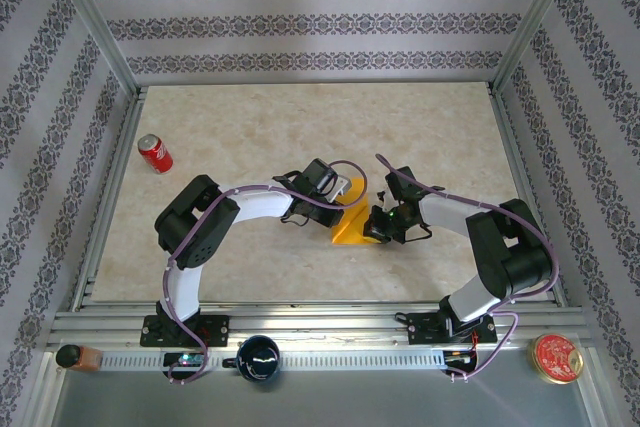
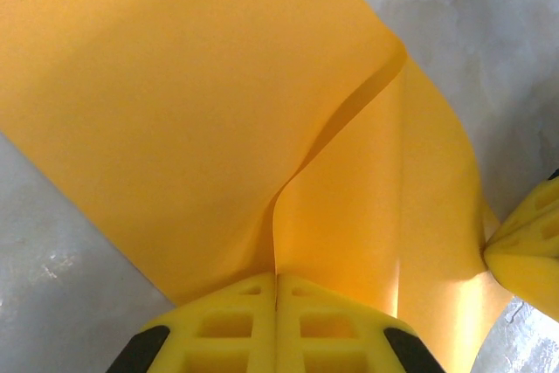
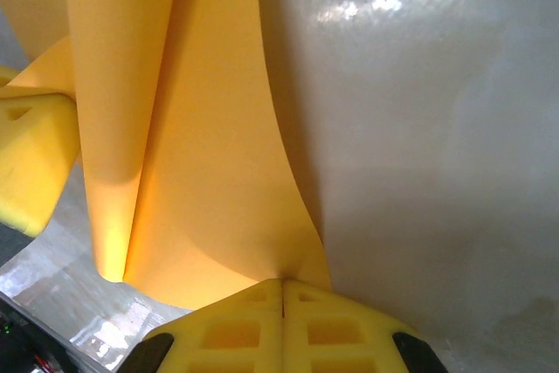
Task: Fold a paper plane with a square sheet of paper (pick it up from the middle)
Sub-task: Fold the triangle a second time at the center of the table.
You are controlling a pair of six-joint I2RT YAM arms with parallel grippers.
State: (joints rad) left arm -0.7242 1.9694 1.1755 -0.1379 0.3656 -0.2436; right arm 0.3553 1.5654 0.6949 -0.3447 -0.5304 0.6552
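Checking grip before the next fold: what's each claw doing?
Left claw: closed on the paper.
Right claw: closed on the paper.

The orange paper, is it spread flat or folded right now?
Folded, not flat. The square sheet of paper curls over itself in layers, pinched in the shut fingers of the left gripper and right gripper.

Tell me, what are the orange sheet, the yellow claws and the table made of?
The orange sheet looks like thin matte paper: it curves softly and shows a sharp crease. The left claw and right claw, pinched shut on it, look like moulded yellow plastic, with square pockets in their tips. The table seems a glossy marble-look top, perhaps laminate: it mirrors light.
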